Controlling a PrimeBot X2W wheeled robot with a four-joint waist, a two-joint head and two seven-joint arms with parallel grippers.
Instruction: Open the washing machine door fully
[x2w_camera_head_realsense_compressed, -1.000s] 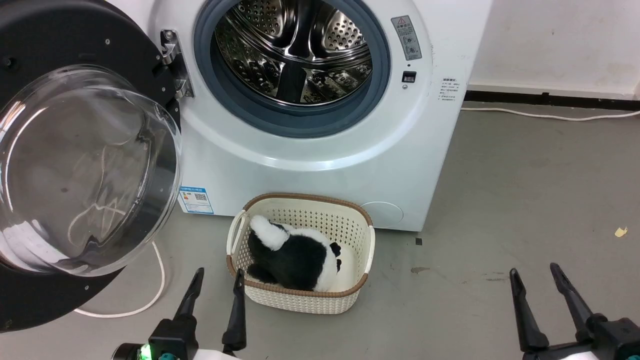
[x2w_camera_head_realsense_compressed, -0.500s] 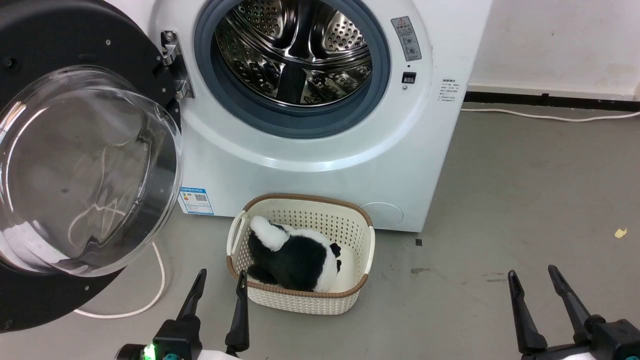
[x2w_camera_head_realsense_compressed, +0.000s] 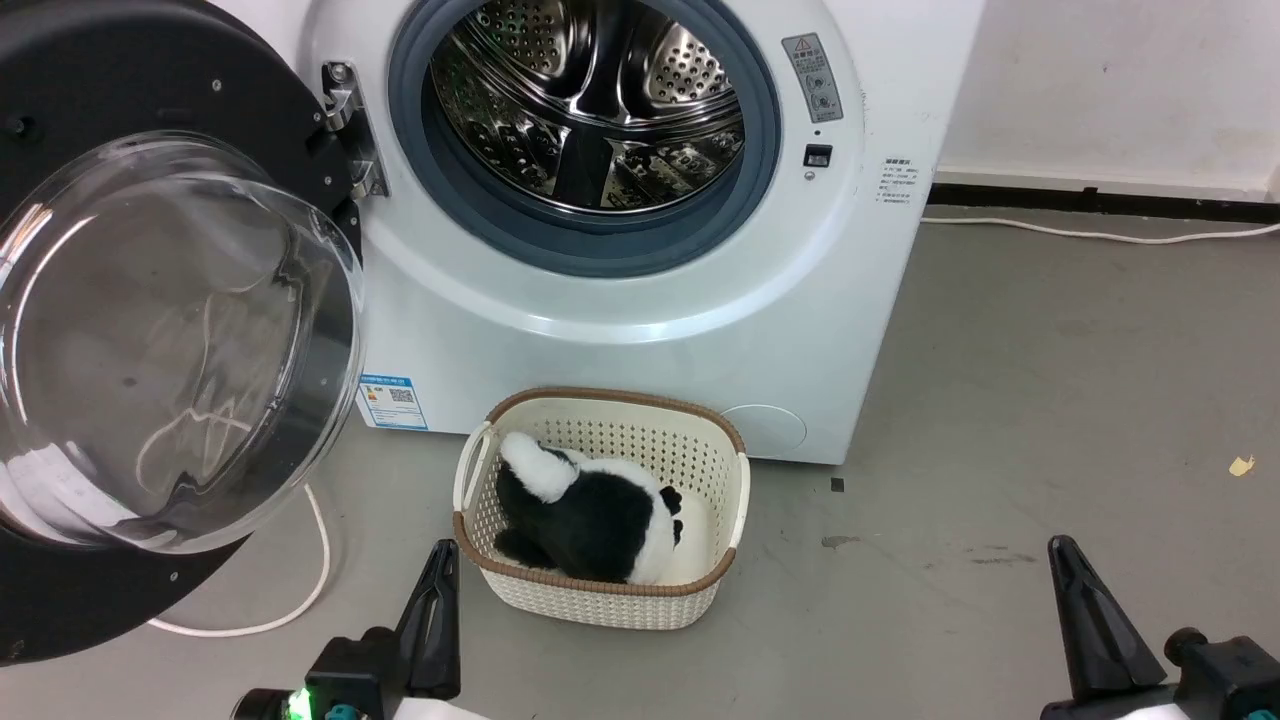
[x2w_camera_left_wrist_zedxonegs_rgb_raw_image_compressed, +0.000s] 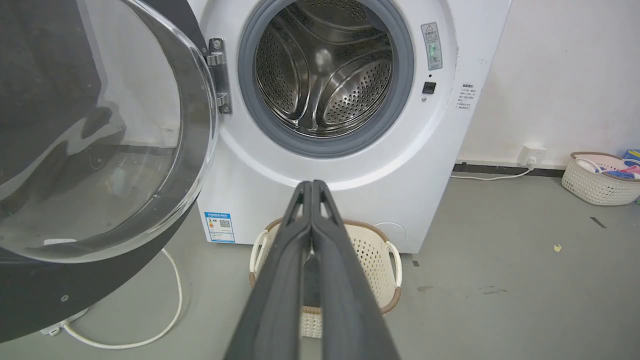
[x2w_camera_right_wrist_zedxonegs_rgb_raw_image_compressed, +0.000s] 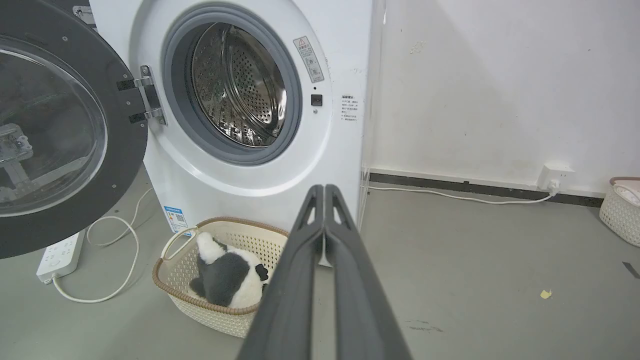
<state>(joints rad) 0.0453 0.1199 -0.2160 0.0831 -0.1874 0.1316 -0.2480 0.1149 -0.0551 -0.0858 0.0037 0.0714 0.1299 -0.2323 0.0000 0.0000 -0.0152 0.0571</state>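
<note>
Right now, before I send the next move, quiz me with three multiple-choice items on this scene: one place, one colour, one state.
1. Where does the basket sit?
A) on the floor before the washer
B) on a shelf
C) on a table

2. What colours is the plush toy in it?
A) red and yellow
B) black and white
C) all brown

3. How is the washing machine door?
A) latched shut
B) lying flat on the ground
C) swung open on its hinge

Answers:
1 A: it stands on the grey floor just below the washer's front.
2 B: it has a black body with white patches.
3 C: the drum is exposed and the door hangs out to the left.
</note>
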